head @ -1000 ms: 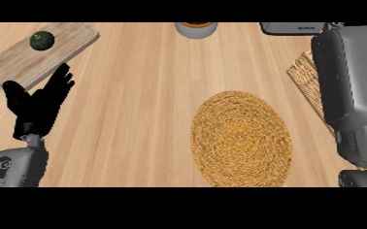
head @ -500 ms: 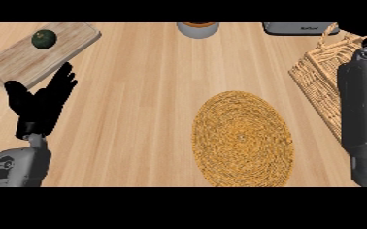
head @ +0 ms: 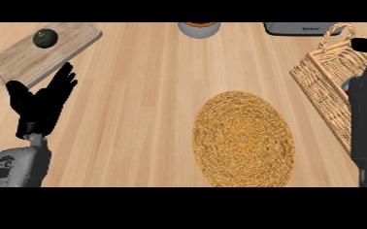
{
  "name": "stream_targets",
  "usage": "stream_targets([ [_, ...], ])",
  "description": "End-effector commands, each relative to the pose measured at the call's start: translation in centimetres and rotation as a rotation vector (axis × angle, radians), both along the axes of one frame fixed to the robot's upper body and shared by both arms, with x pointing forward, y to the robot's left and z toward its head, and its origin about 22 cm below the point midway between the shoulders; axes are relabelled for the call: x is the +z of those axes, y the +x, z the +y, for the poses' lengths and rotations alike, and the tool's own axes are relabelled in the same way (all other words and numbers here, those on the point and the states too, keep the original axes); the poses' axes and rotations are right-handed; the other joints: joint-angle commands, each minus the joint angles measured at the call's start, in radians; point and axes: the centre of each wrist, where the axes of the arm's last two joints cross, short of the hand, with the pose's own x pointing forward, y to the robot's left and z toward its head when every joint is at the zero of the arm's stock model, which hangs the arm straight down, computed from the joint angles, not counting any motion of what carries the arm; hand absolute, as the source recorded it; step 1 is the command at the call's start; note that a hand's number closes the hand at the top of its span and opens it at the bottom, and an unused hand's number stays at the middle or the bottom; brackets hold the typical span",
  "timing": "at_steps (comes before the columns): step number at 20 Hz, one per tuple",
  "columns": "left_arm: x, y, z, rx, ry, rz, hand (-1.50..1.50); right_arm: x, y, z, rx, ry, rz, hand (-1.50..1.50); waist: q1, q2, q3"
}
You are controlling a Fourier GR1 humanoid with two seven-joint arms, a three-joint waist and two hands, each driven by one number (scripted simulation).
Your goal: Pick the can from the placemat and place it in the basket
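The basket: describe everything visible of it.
The basket is woven of pale tan wicker and sits at the counter's right edge, tilted in the view, with a looped handle at its far end near a grey appliance. Only part of it shows; the rest runs out of view, and a dark grey forearm covers its right side. What lies inside cannot be told. The round woven placemat lies apart from it, to its left.
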Motion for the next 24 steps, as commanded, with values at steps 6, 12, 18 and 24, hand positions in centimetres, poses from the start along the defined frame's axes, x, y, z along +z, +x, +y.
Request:
stream_targets([
  [6, 0.6, -0.7, 1.2, 0.024, 0.007, 0.005, 0.00, 2.9, -3.3, -1.4, -0.131, 0.026, -0.394, -1.50, -0.012, -0.007, 0.000],
  [12, 1.4, -0.7, 0.5, 0.055, -0.006, 0.010, 0.00, 2.9, -10.2, -1.8, -0.179, 0.075, -0.544, -1.50, -0.037, -0.015, 0.001],
  [18, 1.3, -1.3, 1.5, 0.046, 0.008, -0.010, 0.00, 3.8, -19.8, -1.0, -0.136, 0.142, -0.500, -1.50, -0.054, -0.017, -0.001],
  [24, 0.6, -1.1, 1.7, 0.069, 0.002, 0.001, 0.00, 2.2, -28.2, 1.8, -0.036, 0.203, -0.426, -1.50, -0.052, -0.012, 0.000],
])
